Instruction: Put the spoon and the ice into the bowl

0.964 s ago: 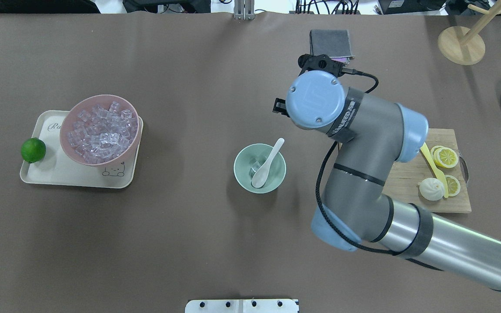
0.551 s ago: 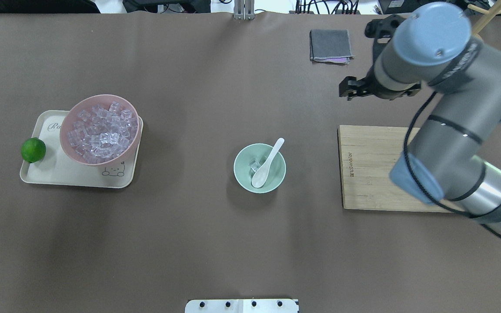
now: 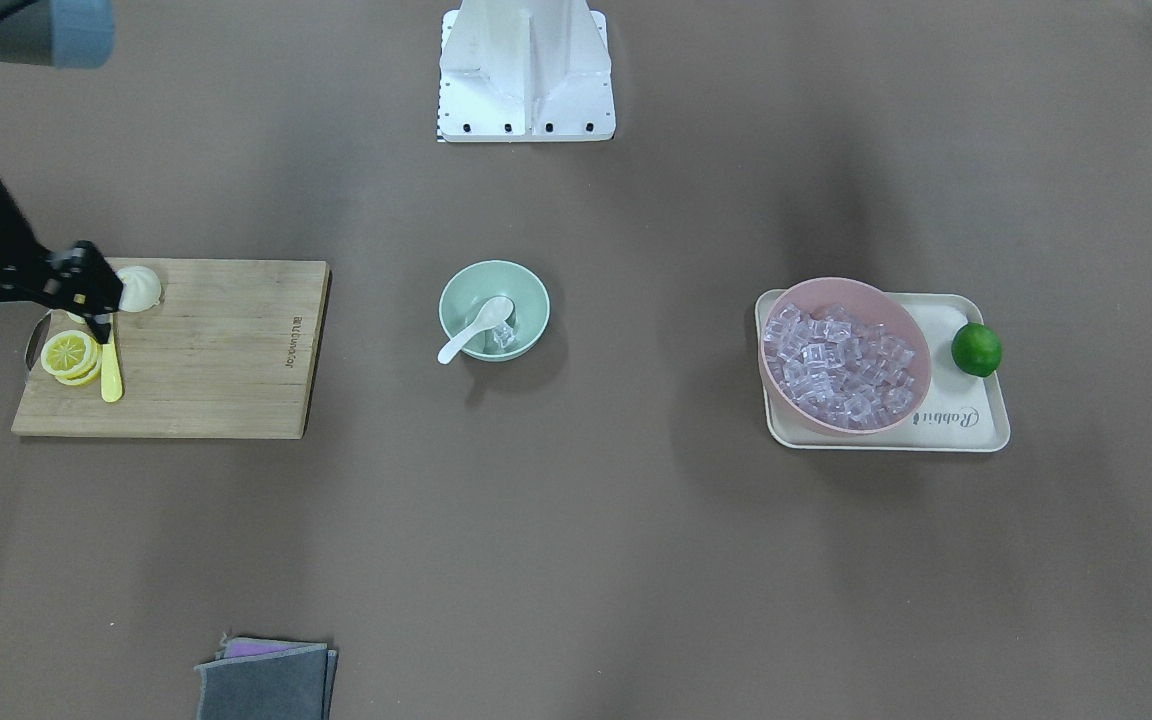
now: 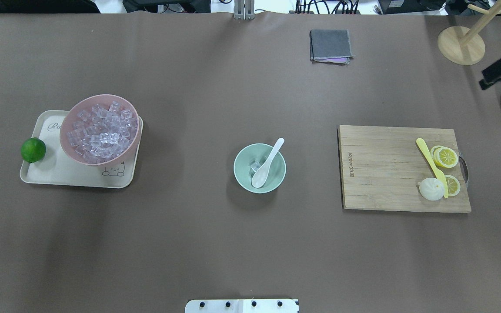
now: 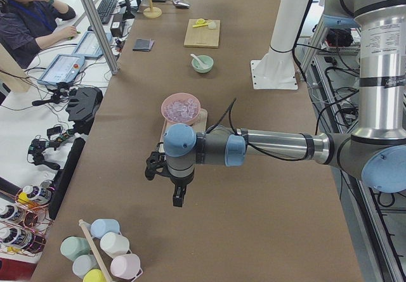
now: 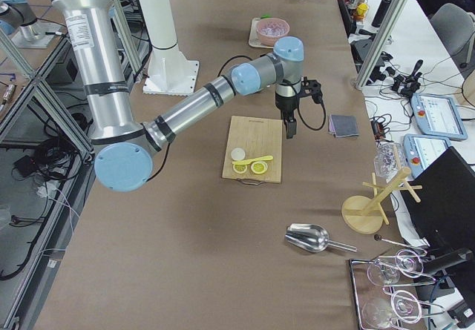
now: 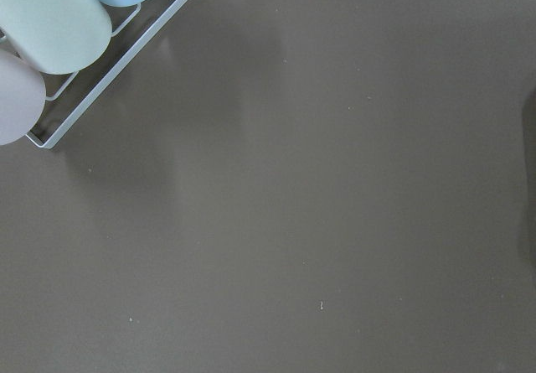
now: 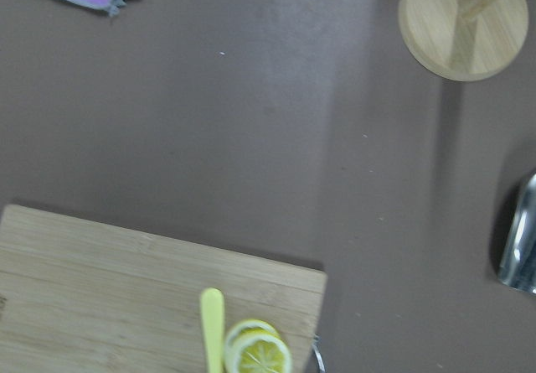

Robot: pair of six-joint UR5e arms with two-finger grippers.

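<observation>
The spoon [image 4: 269, 159] lies in the mint bowl [image 4: 242, 181] at mid-table, its scoop down inside and its handle leaning out over the rim. Just left of the scoop sits one cube of ice [image 4: 255, 165]. Both look to be in, so I'd say the placing is finished.

Well off to the left is the pink bowl [image 4: 64, 139] of cubes, and to the right the cutting board [image 4: 381, 174]. The right tool [image 4: 496, 74] hangs past the board's far right corner; its jaws are apart. Whether the left tool's are, over bare table, I cannot tell. I'd judge that all that's left is parking both arms clear of the bowl.
</observation>
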